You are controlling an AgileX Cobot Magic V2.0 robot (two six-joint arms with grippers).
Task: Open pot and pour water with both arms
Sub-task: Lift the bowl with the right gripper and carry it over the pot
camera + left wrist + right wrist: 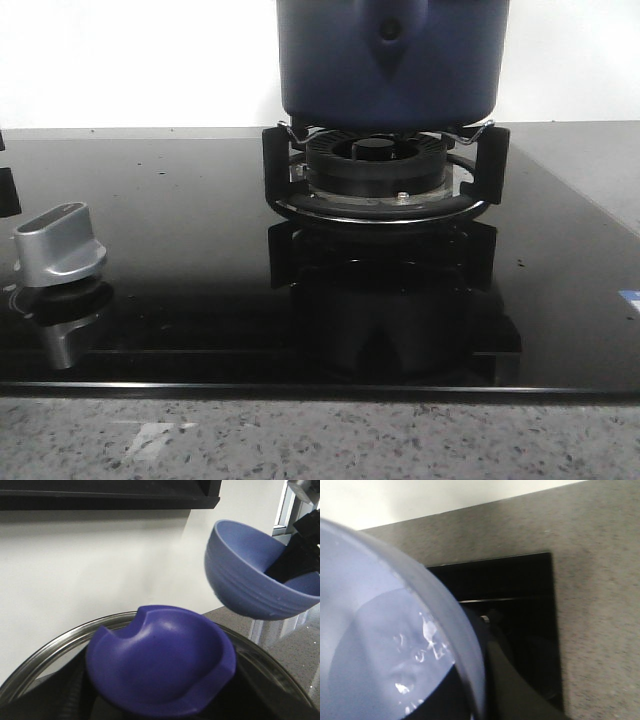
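Gripping the tilted bowl [250, 575] by its rim, right hand [300, 555]; left unclear.

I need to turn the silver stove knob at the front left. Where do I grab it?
Pinch the knob by its raised bar, coming straight down from above, jaws on the bar's two long flat sides. The right gripper is busy with the bowl.

Pot [392, 60] blocks burner [378, 165]; knob [58, 243] stands well apart.
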